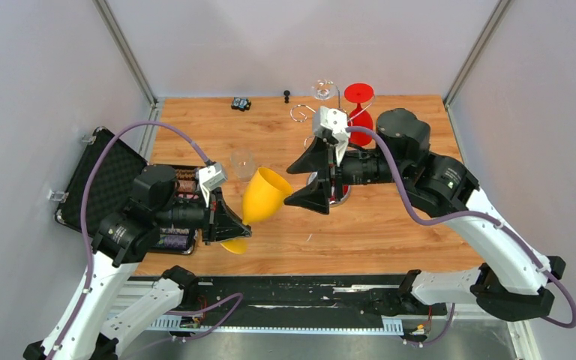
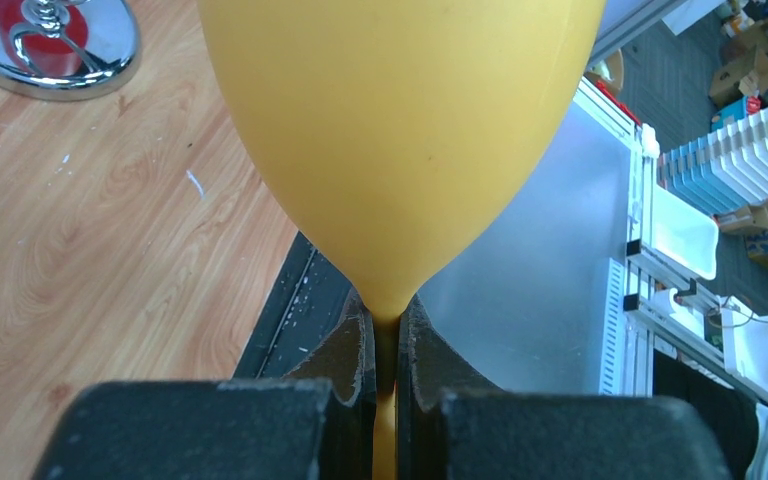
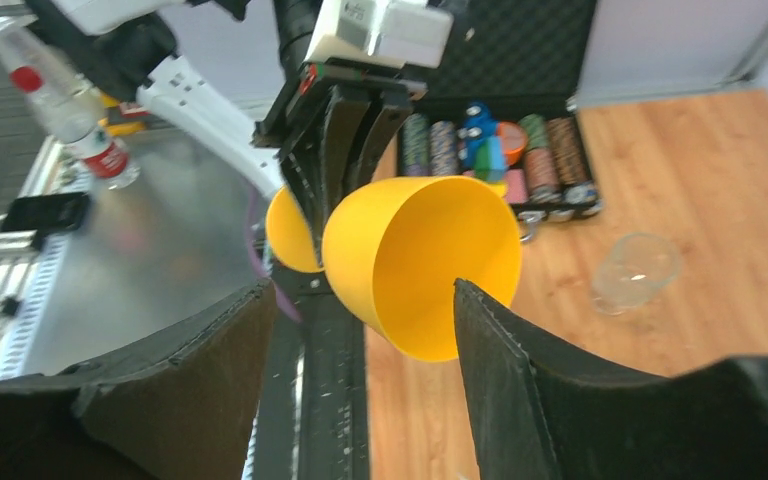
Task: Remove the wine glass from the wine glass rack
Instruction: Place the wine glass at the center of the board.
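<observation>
Standing on its round mirrored base, the shiny chrome wire wine glass rack [image 2: 78, 72] carries one red plastic wine glass [image 1: 358, 105] upside down from a curled hook arm on its far side, the foot caught in the hook so the bowl hangs free. The opaque yellow plastic wine glass [image 1: 266, 196] is clear of the rack, in the air to the rack's near left, tipped on its side with its open mouth turned back toward the rack. That pose suits a glass slid sideways out of a hook, so the removal itself looks done, with a handover to the right gripper still to come before setting it down. The left gripper [image 2: 387, 335] is clamped tight on the thin yellow stem just under the bowl, the narrowest place and the surest to pinch. The right gripper [image 3: 360, 292], between the glass and the rack, has its jaws spread wide to either side of the bowl's mouth and grips nothing; whether a fingertip brushes the rim I cannot tell.
</observation>
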Robot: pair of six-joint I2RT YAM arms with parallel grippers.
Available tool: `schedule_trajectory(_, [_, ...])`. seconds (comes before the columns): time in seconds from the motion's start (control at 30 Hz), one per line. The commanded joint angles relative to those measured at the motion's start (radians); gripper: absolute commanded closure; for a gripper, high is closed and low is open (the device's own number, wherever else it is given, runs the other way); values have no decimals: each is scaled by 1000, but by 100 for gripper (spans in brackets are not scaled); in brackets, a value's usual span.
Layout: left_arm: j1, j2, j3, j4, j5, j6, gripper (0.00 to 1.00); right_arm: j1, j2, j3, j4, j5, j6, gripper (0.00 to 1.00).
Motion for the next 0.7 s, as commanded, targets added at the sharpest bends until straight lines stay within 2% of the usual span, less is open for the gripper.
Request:
schedule_trajectory(0.0, [-4, -11, 1, -2, 44, 51, 100, -33, 30, 29, -61, -214, 54, 35])
schedule_trajectory(0.4, [-4, -40, -14, 11, 71, 43, 100, -37, 79, 29, -78, -375, 67, 40])
schedule_trajectory(0.67, [-4, -40, -12, 11, 75, 42, 100, -36, 141, 63, -75, -434, 108, 51])
